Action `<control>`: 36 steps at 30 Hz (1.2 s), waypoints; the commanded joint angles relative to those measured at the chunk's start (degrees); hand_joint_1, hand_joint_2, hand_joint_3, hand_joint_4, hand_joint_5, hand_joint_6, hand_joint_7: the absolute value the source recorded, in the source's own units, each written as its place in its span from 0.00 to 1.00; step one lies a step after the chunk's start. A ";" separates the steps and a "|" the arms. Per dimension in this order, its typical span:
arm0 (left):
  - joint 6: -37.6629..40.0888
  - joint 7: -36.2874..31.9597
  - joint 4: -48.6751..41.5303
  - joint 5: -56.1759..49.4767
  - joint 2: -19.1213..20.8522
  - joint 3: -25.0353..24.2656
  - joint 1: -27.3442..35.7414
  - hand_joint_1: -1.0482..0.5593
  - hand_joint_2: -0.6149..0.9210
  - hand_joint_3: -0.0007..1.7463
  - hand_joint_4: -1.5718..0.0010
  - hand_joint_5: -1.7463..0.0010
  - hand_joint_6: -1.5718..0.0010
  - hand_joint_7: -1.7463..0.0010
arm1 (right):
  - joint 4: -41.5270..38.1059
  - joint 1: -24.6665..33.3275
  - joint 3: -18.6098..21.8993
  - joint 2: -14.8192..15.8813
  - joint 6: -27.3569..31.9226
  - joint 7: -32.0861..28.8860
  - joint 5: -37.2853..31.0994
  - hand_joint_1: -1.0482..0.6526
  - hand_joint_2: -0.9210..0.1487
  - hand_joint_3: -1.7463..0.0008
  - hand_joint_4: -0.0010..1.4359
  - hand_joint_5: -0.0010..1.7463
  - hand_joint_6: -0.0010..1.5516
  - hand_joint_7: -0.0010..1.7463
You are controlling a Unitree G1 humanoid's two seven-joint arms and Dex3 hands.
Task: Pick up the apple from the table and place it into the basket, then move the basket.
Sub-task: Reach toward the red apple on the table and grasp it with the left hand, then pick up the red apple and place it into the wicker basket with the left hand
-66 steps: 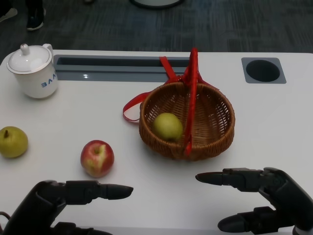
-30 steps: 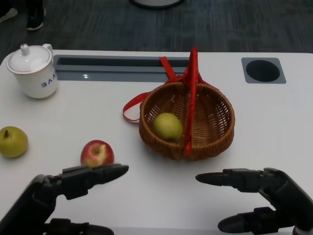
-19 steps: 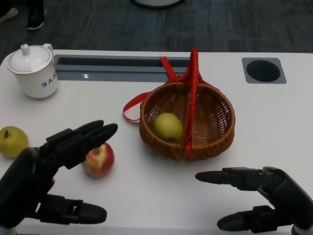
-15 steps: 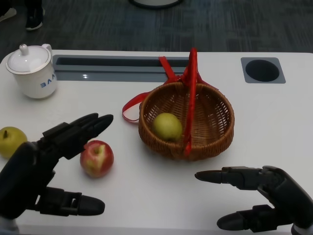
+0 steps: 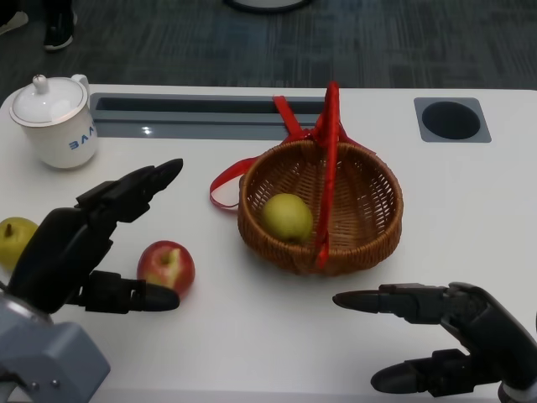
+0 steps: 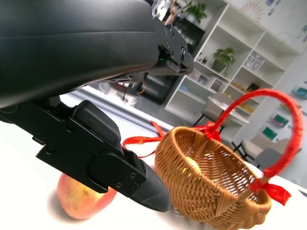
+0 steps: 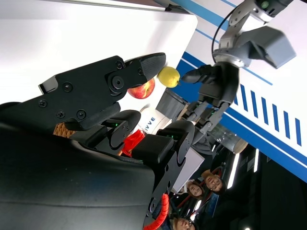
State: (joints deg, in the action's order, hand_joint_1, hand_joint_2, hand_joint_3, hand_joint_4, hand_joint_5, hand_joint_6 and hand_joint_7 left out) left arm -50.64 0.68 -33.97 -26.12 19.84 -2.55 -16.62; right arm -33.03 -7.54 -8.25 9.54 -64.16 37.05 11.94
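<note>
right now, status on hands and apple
Left hand open, fingers near the apple, no grip. Right hand open, low, near side of the basket. Apple on the table; a pear already in the basket.

At the lower left of the head view, the left hand point(image 5: 80, 243) is raised off the table, fingers spread: the upper fingers point(image 5: 138, 186) point up and to the right, the thumb reaches right below them. It holds nothing. At the lower right, the right hand point(image 5: 440, 336) hovers with its fingers apart, pointing left, also holding nothing.
</note>
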 commanded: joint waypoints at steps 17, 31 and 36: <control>3.68 -15.06 -30.31 -7.20 0.08 14.71 -14.47 0.16 0.84 0.00 0.83 1.00 0.86 1.00 | 2.39 1.90 -0.11 1.10 0.41 -0.09 0.80 0.39 0.11 1.00 0.50 0.00 0.44 0.00; 10.14 -19.43 -38.68 -7.41 -2.00 19.71 -18.90 0.18 0.83 0.00 0.78 0.99 0.82 0.99 | 3.14 2.67 -0.33 0.95 0.47 -0.09 0.93 0.39 0.12 1.00 0.49 0.00 0.44 0.00; 10.61 -17.83 -39.80 -5.61 -3.30 19.14 -19.51 0.20 0.83 0.00 0.76 0.99 0.80 0.99 | 3.52 2.97 -0.42 1.05 0.86 -0.25 0.78 0.39 0.11 1.00 0.49 0.00 0.44 0.00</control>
State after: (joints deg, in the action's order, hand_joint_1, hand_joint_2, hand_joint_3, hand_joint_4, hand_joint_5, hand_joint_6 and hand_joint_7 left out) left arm -40.33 -17.73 -73.06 -32.81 16.35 16.98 -35.24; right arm -30.33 -5.16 -8.87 9.70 -63.66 37.04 12.14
